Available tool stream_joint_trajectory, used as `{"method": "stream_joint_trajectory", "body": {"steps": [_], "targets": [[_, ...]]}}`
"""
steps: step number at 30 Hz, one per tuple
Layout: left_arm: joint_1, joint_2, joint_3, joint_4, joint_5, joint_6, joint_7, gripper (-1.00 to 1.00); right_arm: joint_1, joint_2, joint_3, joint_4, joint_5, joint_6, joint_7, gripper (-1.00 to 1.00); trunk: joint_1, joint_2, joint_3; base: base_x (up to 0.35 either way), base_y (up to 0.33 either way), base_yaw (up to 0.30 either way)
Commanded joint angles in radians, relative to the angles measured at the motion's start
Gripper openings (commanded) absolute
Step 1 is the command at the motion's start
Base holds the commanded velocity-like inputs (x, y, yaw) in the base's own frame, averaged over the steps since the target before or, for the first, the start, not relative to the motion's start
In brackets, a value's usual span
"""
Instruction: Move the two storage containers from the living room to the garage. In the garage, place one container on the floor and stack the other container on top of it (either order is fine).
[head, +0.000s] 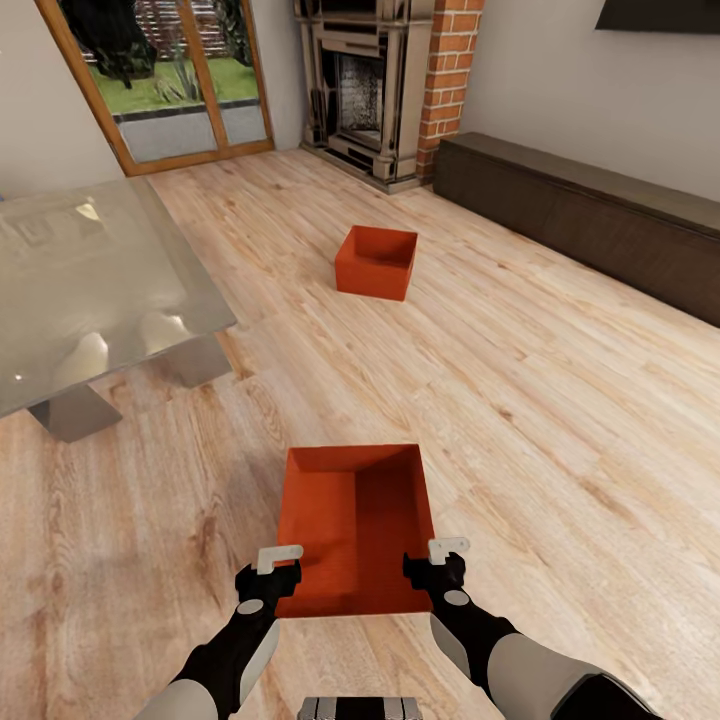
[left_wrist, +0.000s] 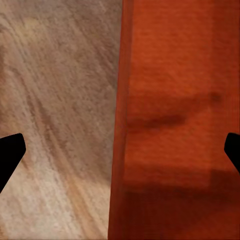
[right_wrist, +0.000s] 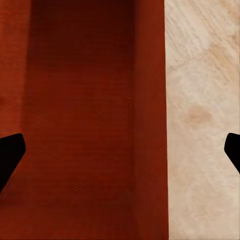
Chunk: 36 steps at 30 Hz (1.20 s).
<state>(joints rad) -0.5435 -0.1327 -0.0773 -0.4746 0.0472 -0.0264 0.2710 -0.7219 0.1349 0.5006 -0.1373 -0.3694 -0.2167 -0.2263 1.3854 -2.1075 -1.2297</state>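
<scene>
**Op:** Straddling opposite walls of the near container (head: 355, 525), that is how both grippers read. The left gripper (head: 266, 578) sits at the left wall near the corner closest to the robot, the right gripper (head: 435, 570) at the right wall. In each wrist view the two dark fingertips stand wide apart with a wall running between them, so both are open, nothing clamped yet.

**Rec:** Noted. Handling estimate?

**Op:** Judgement only: thin, plain, smooth walls, no lid, nothing visible inside. Likely light and rigid, but slick; no lip or handle to catch on. Best hold looks like a pinch on each side wall, both arms at matching height, so the box lifts level and does not twist.

**Rec:** Risk?

**Op:** A one-sided pinch could tip it, and smooth walls could slide through the pads.

**Rec:** Second box?

**Op:** The far container (head: 376, 262) rests upright further out on the floor, well apart from the near one, toward the fireplace (head: 365, 90).

**Rec:** Surface, room?

**Op:** Light wood-plank floor (head: 560, 400), flat, both boxes directly on it. Glass table (head: 90, 280) at the robot's left, long dark cabinet (head: 590, 215) along the right wall, glass doors (head: 170, 80) at the back. Still the living room; the garage leg is not begun.
</scene>
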Motion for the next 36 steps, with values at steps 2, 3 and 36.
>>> {"method": "stream_joint_trajectory", "body": {"steps": [2, 3, 36], "targets": [[-0.001, 0.001, -0.007, 0.001, 0.005, -0.003, 0.008, 1.00, -0.001, 0.000, 0.009, 0.001, -0.009, -0.004, -0.004, 1.00, 0.008, -0.014, -0.007, 0.000, 0.000, 0.000], [-0.001, 0.001, -0.007, 0.001, 0.005, -0.003, 0.008, 1.00, -0.001, 0.000, 0.009, 0.001, -0.009, -0.004, -0.004, 1.00, 0.011, -0.021, -0.010, 0.000, 0.000, 0.000], [-0.001, 0.002, -0.004, -0.003, 0.005, -0.029, 0.011, 1.00, -0.001, -0.052, 0.009, 0.001, -0.008, -0.015, 0.000, 1.00, 0.073, -0.133, -0.060, 0.000, 0.000, 0.000]]}}
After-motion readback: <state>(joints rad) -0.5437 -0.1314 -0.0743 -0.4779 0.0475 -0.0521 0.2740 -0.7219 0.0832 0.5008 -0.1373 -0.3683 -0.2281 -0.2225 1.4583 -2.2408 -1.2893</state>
